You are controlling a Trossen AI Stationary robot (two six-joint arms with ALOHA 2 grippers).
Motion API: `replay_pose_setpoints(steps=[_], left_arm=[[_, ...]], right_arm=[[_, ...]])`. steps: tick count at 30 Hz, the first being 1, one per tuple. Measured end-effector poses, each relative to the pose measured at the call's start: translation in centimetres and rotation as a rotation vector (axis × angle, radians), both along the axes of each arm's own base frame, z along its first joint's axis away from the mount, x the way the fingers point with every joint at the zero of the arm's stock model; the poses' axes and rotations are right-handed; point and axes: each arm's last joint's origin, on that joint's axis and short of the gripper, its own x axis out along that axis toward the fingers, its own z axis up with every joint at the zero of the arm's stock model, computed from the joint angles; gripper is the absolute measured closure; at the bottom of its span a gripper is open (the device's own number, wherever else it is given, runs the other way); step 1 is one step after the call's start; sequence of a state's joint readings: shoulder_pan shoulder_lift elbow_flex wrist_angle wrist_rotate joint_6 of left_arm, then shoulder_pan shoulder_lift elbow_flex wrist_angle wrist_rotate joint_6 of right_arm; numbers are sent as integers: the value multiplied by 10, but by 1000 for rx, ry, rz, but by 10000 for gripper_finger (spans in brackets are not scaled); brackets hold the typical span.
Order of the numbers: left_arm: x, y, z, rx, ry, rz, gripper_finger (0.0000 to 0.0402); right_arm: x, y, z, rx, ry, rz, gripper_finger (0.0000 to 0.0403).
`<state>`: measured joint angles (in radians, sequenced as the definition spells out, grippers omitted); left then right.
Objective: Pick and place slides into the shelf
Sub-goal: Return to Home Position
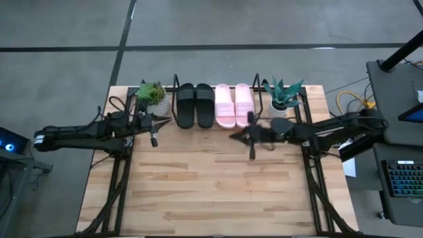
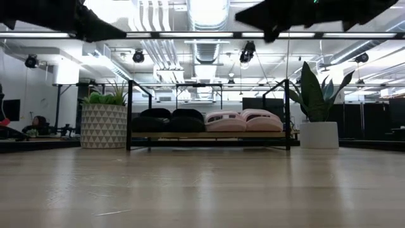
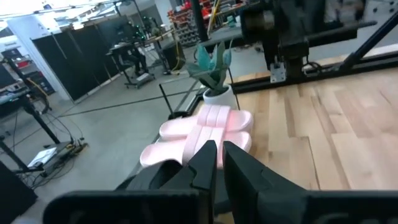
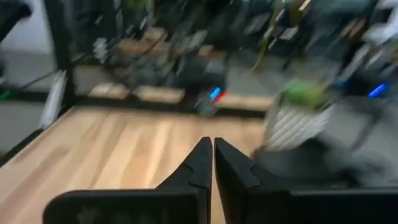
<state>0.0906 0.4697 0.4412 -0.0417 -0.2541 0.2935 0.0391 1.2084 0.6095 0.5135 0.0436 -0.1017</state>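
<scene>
All four slides sit side by side on the shelf point(image 1: 173, 82) at the table's far edge: two black slides point(image 1: 195, 104) to the left, two pale pink slides point(image 1: 234, 104) to the right. The low view shows the black pair point(image 2: 168, 119) and pink pair point(image 2: 243, 120) resting on the shelf's wooden board. My left gripper point(image 1: 153, 125) hovers near the shelf's left end, shut and empty point(image 3: 219, 155). My right gripper point(image 1: 239, 137) hovers just on the near side of the pink slides, shut and empty point(image 4: 209, 152).
A leafy plant in a patterned white pot point(image 1: 153, 96) stands left of the shelf, and a spiky plant in a white pot point(image 1: 283, 98) stands right of it. The wooden tabletop point(image 1: 218, 192) stretches toward the near edge. A keyboard point(image 1: 403, 178) lies off the table's right.
</scene>
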Motion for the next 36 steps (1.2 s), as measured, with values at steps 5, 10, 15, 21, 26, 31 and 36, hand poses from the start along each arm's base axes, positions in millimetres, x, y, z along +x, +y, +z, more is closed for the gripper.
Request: replay_pose_setpoints(steps=[5, 10, 15, 21, 26, 31, 36], left_arm=[[-18, -1, -13, -5, -11, 18, 389], [-31, -2, -30, -20, -42, 19, 389], [-36, -4, -50, -72, -63, -31, 389], [-34, -5, -66, -120, -59, -56, 389], [-27, -9, -83, -131, -81, -150, 389], [-24, -12, -105, -128, -69, -149, 400], [-24, -13, -105, -106, -67, -171, 401]], right_arm=[[-41, -3, 17, -132, -94, -32, 394], [-71, -6, 4, -100, -125, -46, 394], [-85, -7, -10, -69, -173, -52, 394], [-92, -10, -19, -62, -197, -169, 394], [-91, -11, -23, -21, -184, -185, 394], [-91, -11, -24, -20, -181, -185, 394], [-91, -11, -27, -32, -155, -183, 394]])
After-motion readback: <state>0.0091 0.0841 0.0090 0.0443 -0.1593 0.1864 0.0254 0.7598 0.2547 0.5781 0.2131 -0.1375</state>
